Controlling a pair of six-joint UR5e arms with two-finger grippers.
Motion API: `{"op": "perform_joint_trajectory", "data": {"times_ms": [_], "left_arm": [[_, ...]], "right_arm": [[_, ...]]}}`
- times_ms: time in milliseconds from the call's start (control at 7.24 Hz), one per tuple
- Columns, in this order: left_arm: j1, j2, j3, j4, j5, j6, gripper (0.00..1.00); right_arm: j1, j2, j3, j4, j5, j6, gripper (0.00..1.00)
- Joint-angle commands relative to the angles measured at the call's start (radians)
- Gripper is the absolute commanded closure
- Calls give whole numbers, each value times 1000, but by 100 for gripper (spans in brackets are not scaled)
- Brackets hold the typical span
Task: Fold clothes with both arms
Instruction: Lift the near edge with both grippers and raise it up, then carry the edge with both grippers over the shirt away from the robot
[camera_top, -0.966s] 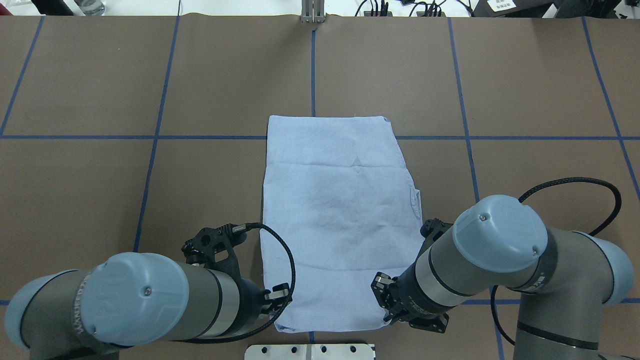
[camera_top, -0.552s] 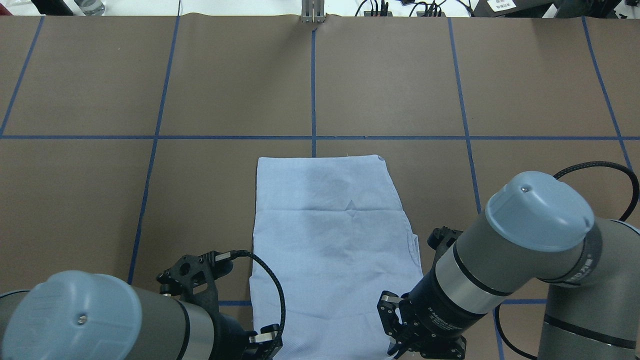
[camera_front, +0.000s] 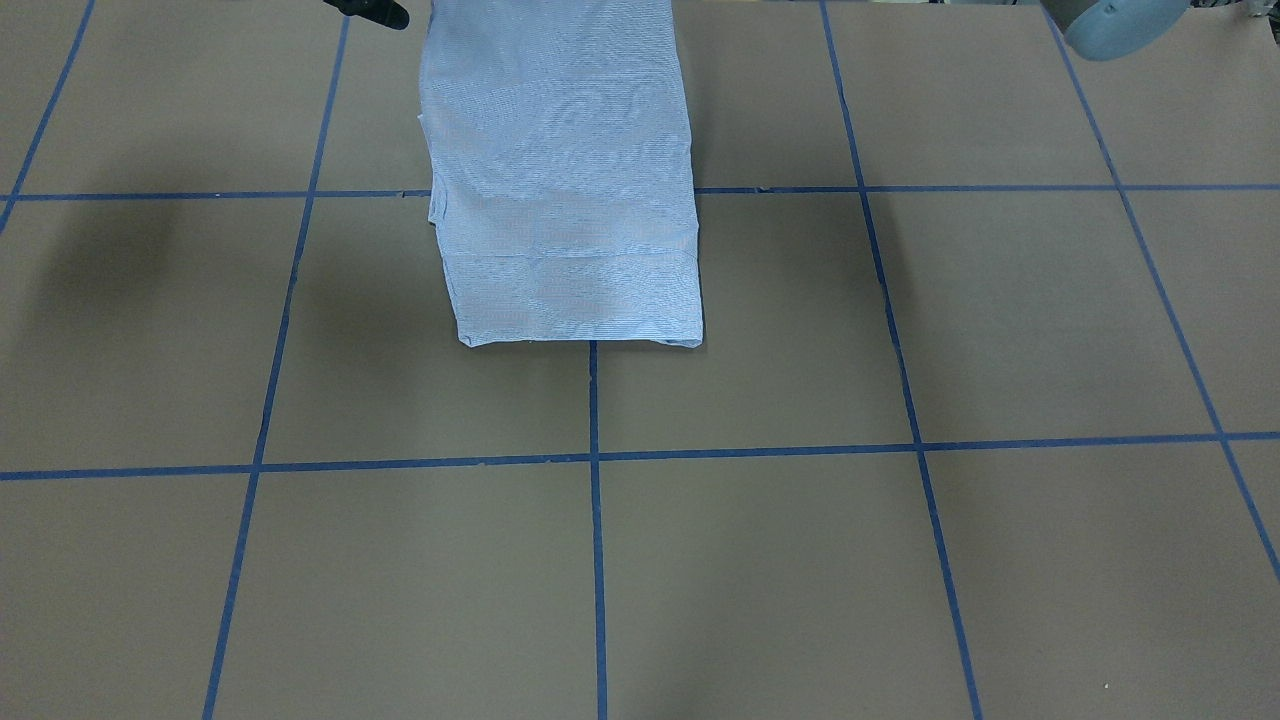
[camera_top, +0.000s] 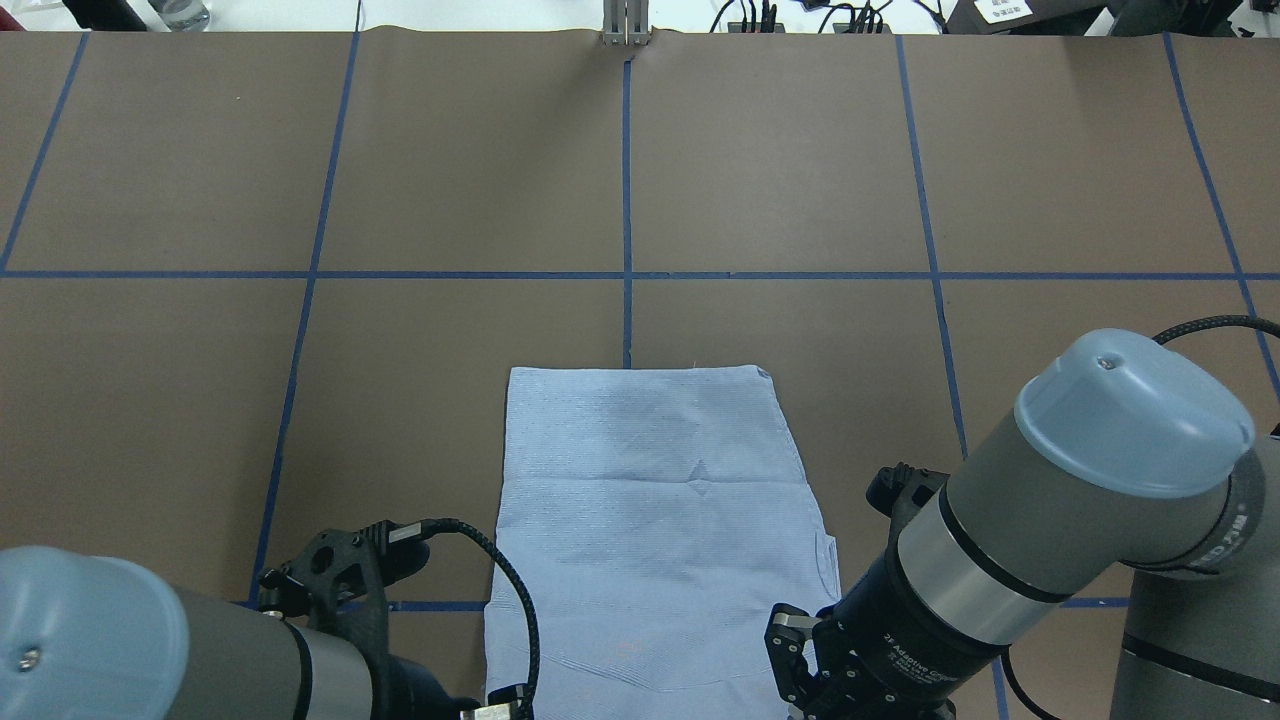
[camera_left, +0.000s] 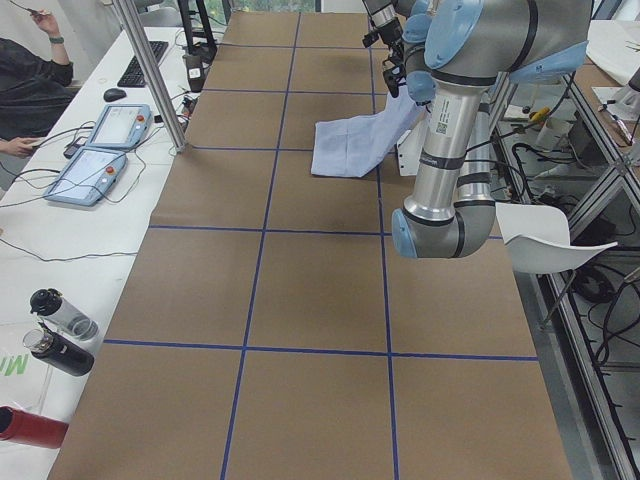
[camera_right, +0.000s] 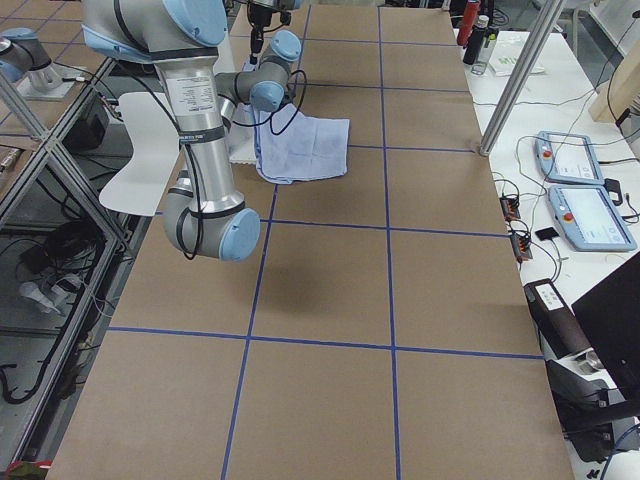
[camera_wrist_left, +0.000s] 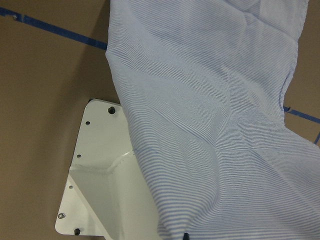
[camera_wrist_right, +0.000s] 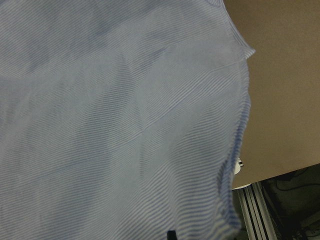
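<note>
The light blue-and-white striped shirt (camera_top: 660, 540) lies folded into a long rectangle on the brown table, its near end lifted over the table's near edge. It also shows in the front view (camera_front: 560, 180) and the left side view (camera_left: 355, 145). My left gripper (camera_top: 497, 708) is at the shirt's near left corner and my right gripper (camera_top: 795, 680) at its near right corner. Each is shut on the shirt's near edge. Cloth fills both wrist views, left (camera_wrist_left: 215, 125) and right (camera_wrist_right: 115, 125), and hides the fingertips. Collar, buttons and label are hidden.
The white pedestal base plate (camera_wrist_left: 100, 165) lies under the lifted cloth by the table's near edge. Blue tape lines (camera_top: 627, 275) grid the brown table. Teach pendants (camera_left: 100, 130) and bottles (camera_left: 60, 330) sit on the far-side desk, where an operator (camera_left: 25, 80) sits.
Both arms have drawn back toward the robot's base, dragging the shirt with them. Its far edge has slid from the cross tape line to well nearer the robot.
</note>
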Motion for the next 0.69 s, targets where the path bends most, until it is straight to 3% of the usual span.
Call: {"op": "perform_joint_trajectory", "data": {"times_ms": [0, 552], "left_arm": [[-51, -8, 51, -19, 10, 15, 100], [-146, -16, 239, -116, 30, 66, 100]], "right_arm": [[88, 88, -84, 2, -5, -10, 100], [168, 132, -227, 3, -15, -95, 100]]}}
